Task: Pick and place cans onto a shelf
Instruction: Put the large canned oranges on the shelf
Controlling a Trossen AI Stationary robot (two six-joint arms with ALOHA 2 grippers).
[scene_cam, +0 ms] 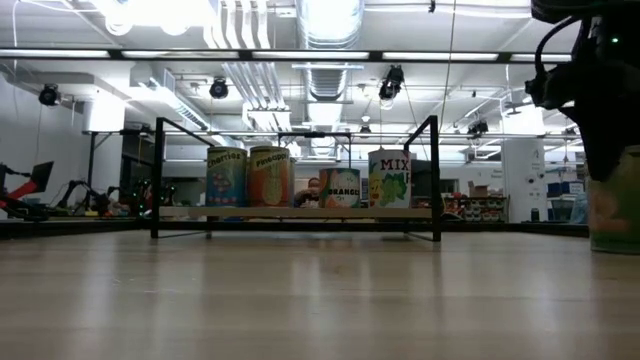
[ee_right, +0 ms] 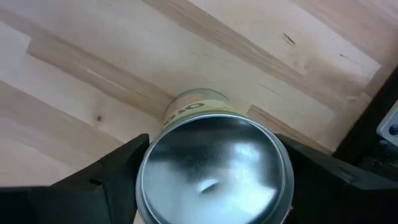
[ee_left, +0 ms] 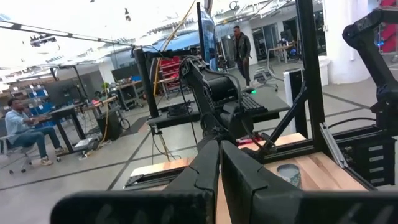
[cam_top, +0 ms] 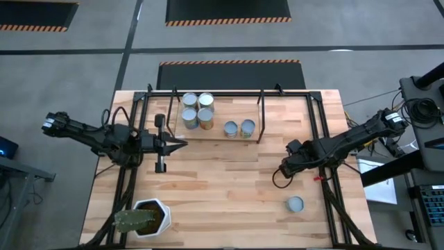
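6 cans (cam_top: 198, 110) stand on the shelf (cam_top: 216, 133); 1 can (ee_right: 214, 168) remains on the table, clear of the right gripper (ee_right: 214, 186), which holds another can; left gripper (cam_top: 182, 144) waits closed beside the shelf.

wooden table (cam_top: 229, 180) carries shelf (cam_top: 222, 134) (six cans (cam_top: 198, 110)) and plant pot (cam_top: 147, 217).

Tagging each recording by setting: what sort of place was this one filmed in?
Probably a large robotics lab or workshop, not a home. The low view shows exposed ceiling ducts and industrial lighting. The left wrist view shows workbenches with people. The high view shows a concrete floor with hazard-striped mats.
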